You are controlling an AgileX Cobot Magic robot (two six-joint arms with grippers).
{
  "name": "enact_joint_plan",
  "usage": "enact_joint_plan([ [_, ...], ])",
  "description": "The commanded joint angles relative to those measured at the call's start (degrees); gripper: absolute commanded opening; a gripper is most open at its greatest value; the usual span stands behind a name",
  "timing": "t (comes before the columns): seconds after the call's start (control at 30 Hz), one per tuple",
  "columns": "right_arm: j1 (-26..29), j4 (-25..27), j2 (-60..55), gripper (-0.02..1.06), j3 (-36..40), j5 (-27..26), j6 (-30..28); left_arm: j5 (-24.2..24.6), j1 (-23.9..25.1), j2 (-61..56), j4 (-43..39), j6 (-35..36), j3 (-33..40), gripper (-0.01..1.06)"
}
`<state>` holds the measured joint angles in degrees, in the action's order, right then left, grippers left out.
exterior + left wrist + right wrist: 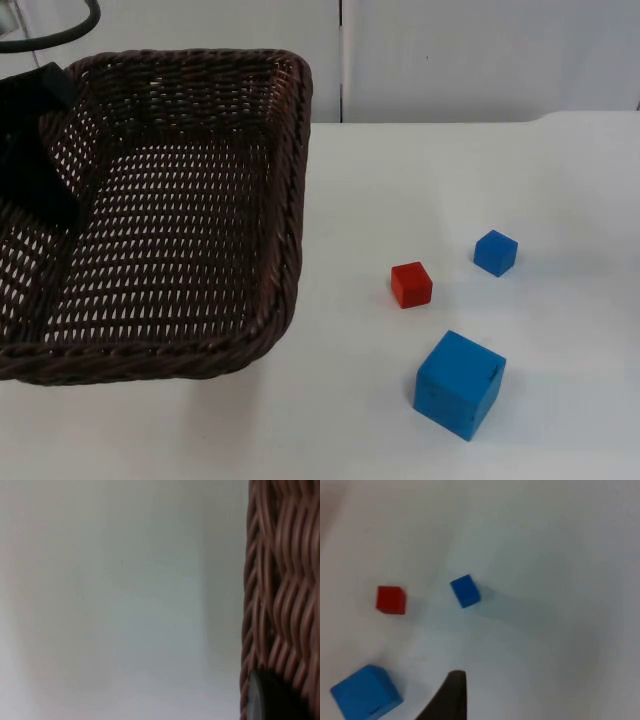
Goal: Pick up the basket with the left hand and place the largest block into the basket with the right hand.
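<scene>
A dark brown wicker basket [285, 180] fills the left of the top view, tilted and looking raised off the table. My left gripper [35, 150] is shut on its left rim, and that woven rim [280, 580] is close up in the left wrist view. The large blue block [460, 383] lies at the front right of the table. Behind it are a small red block [411, 284] and a small blue block [495, 252]. In the right wrist view my right gripper [447, 697] hangs above the table near the large blue block [366, 692], with the red block [390, 600] and small blue block [465, 591] further off.
The white table [560, 170] ends at the grey partition wall [480, 60] behind. Bare table lies between the basket and the three blocks.
</scene>
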<state>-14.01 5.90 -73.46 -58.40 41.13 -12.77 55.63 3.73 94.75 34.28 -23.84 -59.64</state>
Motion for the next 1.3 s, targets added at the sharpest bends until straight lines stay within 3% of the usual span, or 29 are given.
enact_joint_plan([
  [0.0, -2.9, 0.4, -1.7, 1.05, -1.1, 0.7, -1.4, 0.5, 0.2, -1.1, 0.9, -0.1, 0.1, 0.00],
  [0.23, -14.0, 0.6, -9.3, 1.05, -2.7, 3.2, -3.3, 0.5, 0.2, -1.1, 0.4, -0.2, 0.1, 0.00],
  [0.4, -18.6, 0.7, -12.3, 1.05, -2.7, 5.4, -3.1, 0.5, 0.2, -1.1, 0.4, -0.2, 0.1, 0.00],
  [0.57, -22.9, 0.5, -14.4, 1.05, -2.7, 3.9, -1.3, 0.9, 0.2, -1.1, -0.1, -0.2, 0.1, 0.00],
  [0.9, -24.0, -1.2, -20.6, 1.05, -2.7, -0.9, 6.0, 0.9, 0.2, -1.1, -0.3, -0.2, 0.1, 0.00],
  [1.27, -25.7, -2.4, -27.4, 1.05, -2.7, -5.4, 8.3, 0.9, 0.2, -1.1, -0.3, -0.2, 0.1, 0.00],
])
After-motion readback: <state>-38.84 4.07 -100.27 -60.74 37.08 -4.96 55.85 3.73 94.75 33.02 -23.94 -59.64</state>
